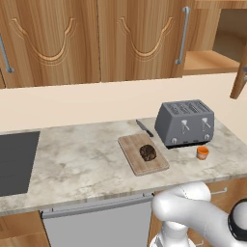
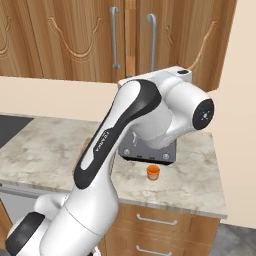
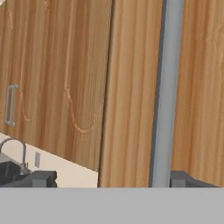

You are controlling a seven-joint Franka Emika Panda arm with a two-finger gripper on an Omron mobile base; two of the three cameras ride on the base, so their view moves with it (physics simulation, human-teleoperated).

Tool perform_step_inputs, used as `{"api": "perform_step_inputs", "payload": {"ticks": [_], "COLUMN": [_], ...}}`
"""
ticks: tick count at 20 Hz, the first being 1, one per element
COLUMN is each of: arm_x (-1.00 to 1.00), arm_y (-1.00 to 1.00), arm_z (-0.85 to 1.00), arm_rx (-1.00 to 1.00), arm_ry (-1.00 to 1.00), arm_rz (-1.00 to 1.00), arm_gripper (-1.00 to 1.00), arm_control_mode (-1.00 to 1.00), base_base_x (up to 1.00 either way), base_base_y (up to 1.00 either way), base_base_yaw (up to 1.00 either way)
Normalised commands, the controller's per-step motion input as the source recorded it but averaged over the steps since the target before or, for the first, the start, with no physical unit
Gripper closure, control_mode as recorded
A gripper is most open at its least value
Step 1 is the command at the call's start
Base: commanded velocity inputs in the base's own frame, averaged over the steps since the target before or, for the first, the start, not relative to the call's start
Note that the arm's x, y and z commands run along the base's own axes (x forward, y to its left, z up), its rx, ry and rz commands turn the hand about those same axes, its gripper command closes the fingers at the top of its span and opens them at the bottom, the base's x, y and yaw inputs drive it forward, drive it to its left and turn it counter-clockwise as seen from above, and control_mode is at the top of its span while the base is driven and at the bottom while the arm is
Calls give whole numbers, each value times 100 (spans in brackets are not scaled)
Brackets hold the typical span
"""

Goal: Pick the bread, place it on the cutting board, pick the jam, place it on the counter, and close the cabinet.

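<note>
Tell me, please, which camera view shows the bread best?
The left base view: the bread lies in full sight on the cutting board, beside the toaster. From the right base view the arm covers that part of the counter. The hand view faces a cabinet door and handle.

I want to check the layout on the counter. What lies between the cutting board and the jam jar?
In the left base view, the toaster's front corner sits between the cutting board and the jam jar, with bare counter just before it.
</note>
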Motion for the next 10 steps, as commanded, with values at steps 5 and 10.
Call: {"api": "perform_step_inputs", "payload": {"ticks": [5, 10], "arm_x": [30, 43], "arm_y": [7, 2], "arm_z": [0, 0], "arm_rx": [2, 3], "arm_ry": [0, 0], "arm_rz": [-2, 0], "arm_gripper": [-100, -100], "arm_control_mode": [-100, -100], "base_base_x": [0, 0], "base_base_y": [0, 0], "base_base_yaw": [0, 0]}}
